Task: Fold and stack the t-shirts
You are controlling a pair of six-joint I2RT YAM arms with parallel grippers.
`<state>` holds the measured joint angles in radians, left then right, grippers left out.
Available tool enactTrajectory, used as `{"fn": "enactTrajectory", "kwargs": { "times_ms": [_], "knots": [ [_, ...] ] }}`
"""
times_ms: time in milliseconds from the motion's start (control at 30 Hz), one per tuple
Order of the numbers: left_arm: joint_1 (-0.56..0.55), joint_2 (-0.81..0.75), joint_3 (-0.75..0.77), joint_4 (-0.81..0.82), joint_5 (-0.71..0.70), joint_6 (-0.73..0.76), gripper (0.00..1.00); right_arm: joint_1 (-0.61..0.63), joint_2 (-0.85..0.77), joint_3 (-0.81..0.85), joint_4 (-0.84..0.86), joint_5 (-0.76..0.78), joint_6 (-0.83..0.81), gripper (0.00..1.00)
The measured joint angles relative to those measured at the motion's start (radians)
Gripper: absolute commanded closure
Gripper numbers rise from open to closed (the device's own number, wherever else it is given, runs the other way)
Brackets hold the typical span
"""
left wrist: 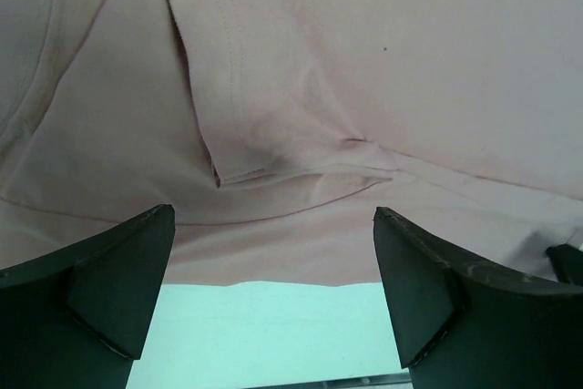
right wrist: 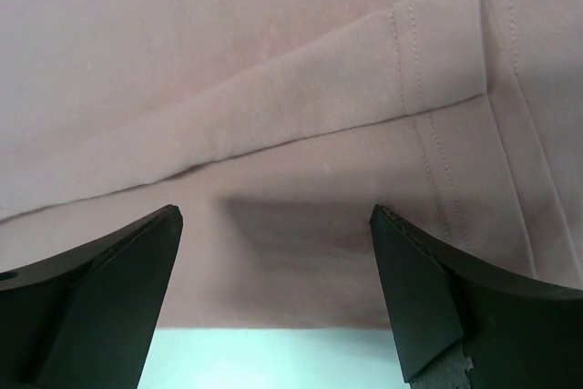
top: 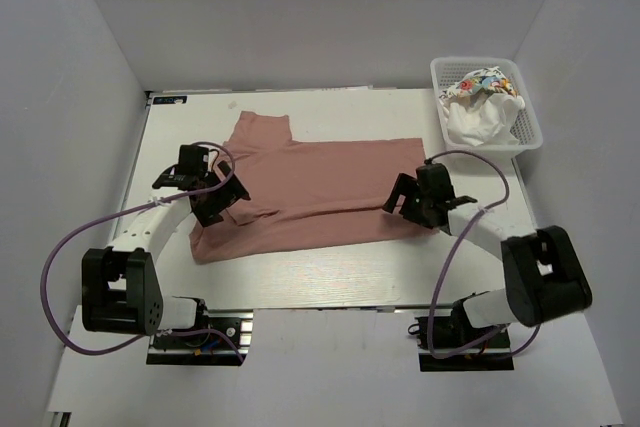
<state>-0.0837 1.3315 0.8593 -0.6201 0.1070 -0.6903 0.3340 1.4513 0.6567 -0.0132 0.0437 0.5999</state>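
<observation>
Left fingers and right fingers hover wide open, empty, over limp, light pink shirt, probably best pinched at its near hem.

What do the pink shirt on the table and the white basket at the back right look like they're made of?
Pink t-shirt: soft matte knit cloth, probably cotton jersey; stitched hems and limp folds show. Basket: likely rigid white plastic, with straight lattice walls.

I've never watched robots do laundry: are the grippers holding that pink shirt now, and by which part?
Nothing is held. The left gripper and right gripper stand open above the pink t-shirt, pinching no cloth.
</observation>
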Motion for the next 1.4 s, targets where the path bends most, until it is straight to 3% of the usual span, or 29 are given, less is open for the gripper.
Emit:
{"fn": "enactTrajectory", "kwargs": {
  "times_ms": [167,367,467,500,600,667,700,800,933,1400],
  "knots": [
    [-0.013,0.0,-0.009,0.019,0.031,0.019,0.0,0.001,-0.181,-0.085,-0.169,0.026,0.045,0.1],
    [-0.039,0.062,-0.018,0.052,0.042,0.022,0.0,0.0,-0.29,-0.051,-0.271,0.048,0.032,0.1],
    [-0.053,0.1,-0.021,0.067,0.043,0.019,0.09,0.0,-0.311,-0.017,-0.278,0.047,0.02,0.1],
    [-0.058,0.111,-0.021,0.072,0.043,0.017,0.17,0.0,-0.318,-0.012,-0.278,0.047,0.018,0.1],
    [-0.066,0.13,-0.022,0.083,0.043,0.011,0.29,0.0,-0.335,-0.005,-0.278,0.052,0.014,0.1],
    [-0.074,0.141,-0.022,0.092,0.043,0.008,0.44,0.0,-0.337,-0.004,-0.283,0.064,0.012,0.1],
    [-0.076,0.148,-0.023,0.097,0.042,0.006,0.58,0.0,-0.337,-0.004,-0.287,0.07,0.01,0.1],
    [-0.082,0.179,-0.023,0.104,0.034,0.003,0.72,-0.002,-0.337,-0.004,-0.303,0.089,0.006,0.1],
    [-0.088,0.206,-0.023,0.097,0.015,0.003,1.0,-0.005,-0.337,0.0,-0.322,0.108,-0.001,0.1],
    [-0.095,0.211,0.031,0.108,0.007,0.018,1.0,-0.006,-0.367,0.009,-0.334,0.122,-0.012,0.1]
  ]
}}
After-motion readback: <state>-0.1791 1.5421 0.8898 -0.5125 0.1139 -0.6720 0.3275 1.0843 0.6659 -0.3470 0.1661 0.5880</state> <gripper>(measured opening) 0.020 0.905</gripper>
